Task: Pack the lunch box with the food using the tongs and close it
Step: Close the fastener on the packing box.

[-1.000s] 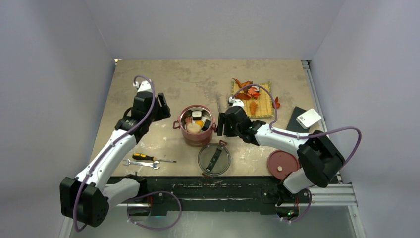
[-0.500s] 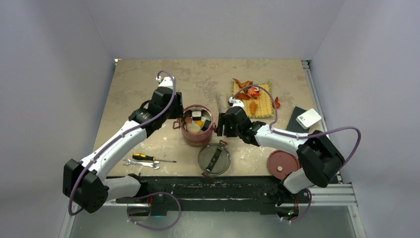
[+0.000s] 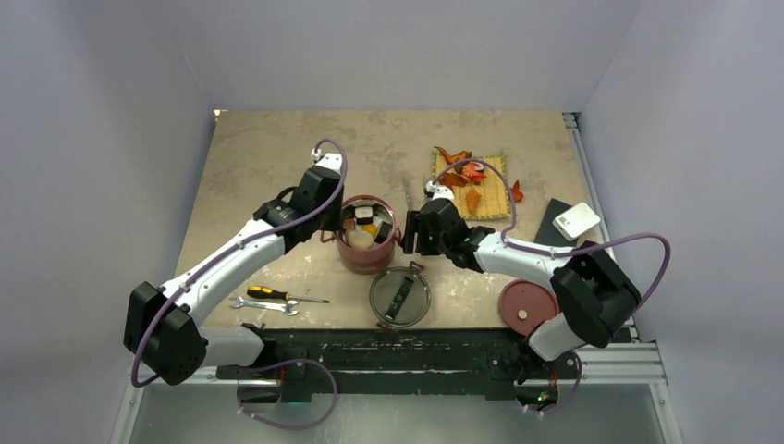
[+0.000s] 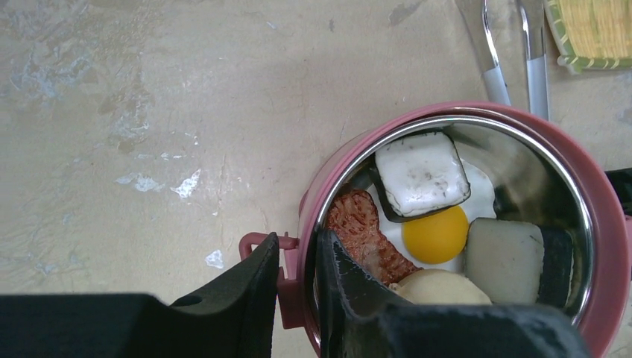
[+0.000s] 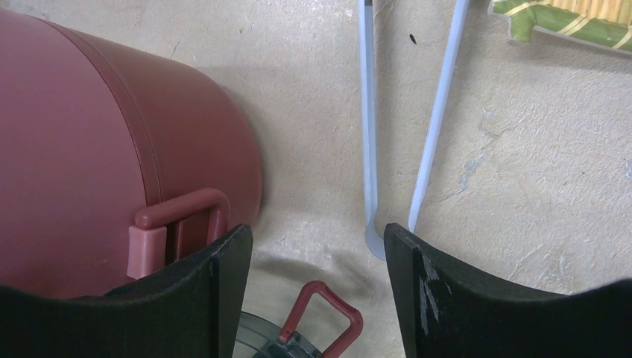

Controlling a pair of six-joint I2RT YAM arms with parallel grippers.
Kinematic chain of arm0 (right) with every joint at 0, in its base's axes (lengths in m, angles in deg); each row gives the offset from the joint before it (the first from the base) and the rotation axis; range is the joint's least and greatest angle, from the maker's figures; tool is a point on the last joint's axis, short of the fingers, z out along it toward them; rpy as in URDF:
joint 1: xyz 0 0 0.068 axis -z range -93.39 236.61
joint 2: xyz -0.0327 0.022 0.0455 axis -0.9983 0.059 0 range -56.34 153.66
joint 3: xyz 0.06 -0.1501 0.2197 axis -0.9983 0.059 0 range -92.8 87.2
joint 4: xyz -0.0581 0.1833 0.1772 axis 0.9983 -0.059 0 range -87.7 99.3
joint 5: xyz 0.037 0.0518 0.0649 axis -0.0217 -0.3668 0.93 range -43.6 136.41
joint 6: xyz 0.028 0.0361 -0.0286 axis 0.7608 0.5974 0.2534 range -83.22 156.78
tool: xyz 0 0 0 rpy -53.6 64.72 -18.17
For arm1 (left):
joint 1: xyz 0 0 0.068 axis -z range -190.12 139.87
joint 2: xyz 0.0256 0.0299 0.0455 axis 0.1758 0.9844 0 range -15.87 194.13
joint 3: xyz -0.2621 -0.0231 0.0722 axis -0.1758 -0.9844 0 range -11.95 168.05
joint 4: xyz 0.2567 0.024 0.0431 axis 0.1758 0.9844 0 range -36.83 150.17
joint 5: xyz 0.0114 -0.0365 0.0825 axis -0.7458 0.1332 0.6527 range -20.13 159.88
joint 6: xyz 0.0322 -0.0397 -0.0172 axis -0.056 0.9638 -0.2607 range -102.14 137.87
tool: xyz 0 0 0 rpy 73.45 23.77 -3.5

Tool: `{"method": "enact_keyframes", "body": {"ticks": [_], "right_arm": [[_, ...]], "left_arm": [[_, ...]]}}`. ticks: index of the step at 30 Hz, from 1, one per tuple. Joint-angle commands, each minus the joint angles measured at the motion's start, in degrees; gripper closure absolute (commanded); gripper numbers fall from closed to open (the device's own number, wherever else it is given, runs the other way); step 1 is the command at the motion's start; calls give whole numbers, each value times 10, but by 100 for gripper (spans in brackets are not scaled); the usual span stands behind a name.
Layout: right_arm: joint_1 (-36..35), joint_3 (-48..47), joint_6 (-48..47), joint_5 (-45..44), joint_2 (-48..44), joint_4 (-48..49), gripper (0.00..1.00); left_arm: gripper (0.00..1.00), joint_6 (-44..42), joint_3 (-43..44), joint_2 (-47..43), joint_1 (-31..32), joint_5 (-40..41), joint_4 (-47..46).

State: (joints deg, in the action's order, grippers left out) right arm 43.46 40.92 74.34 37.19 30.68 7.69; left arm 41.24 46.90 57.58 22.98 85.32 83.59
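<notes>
- Top view: our left tool (image 3: 344, 220) has swung in from frame left to the lunch box (image 3: 370, 260) at centre.
- Left wrist: it clenches the box's left rim, steadying it, with the food (image 4: 436, 233) inside.
- Right wrist: our right tool (image 5: 317, 240) hangs released over the tongs (image 5: 369, 149) on the desk (image 5: 522, 186).

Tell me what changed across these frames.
The left arm swung in toward the lunch box, and the left hand closed over its rim by the side handle, one finger inside, one outside. The right hand, open, the tongs, top lid and food stayed put.
</notes>
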Motion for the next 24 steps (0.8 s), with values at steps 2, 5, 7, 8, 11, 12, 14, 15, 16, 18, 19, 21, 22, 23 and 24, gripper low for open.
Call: {"method": "enact_keyframes", "body": {"ticks": [2,5,7,8,11,12,14,15,16,18,19,21,22,23,24], "right_arm": [[-3,3,10,27,4,47,32],[-3,2,11,32,5,52,32],[-3,2,11,34,5,56,32],[-3,2,10,36,6,57,32],[-3,2,8,39,8,65,32],[-3,2,7,40,9,68,32],[-3,3,7,42,10,73,32],[-3,3,8,44,11,76,32],[-3,3,7,46,10,80,32],[-3,4,7,47,10,83,32],[-3,3,6,47,10,84,32],[-3,8,5,46,6,88,33],[-3,11,4,45,2,91,32],[-3,14,5,43,-5,93,32],[-3,18,6,42,-10,97,32]], "left_arm": [[89,-16,41,12,24,19,12],[92,-25,55,21,39,37,21],[93,-32,63,27,47,46,26],[93,-35,67,31,51,51,27],[95,-39,77,38,59,62,32],[95,-38,79,40,61,64,34],[96,-38,82,42,63,66,33],[96,-38,82,42,65,67,34],[96,-39,82,43,65,68,34],[96,-40,82,44,67,72,36],[96,-40,81,44,67,75,37],[96,-41,79,44,67,82,39],[96,-41,77,44,67,85,42],[96,-39,75,42,66,88,42],[96,-37,71,40,67,90,42]]}}
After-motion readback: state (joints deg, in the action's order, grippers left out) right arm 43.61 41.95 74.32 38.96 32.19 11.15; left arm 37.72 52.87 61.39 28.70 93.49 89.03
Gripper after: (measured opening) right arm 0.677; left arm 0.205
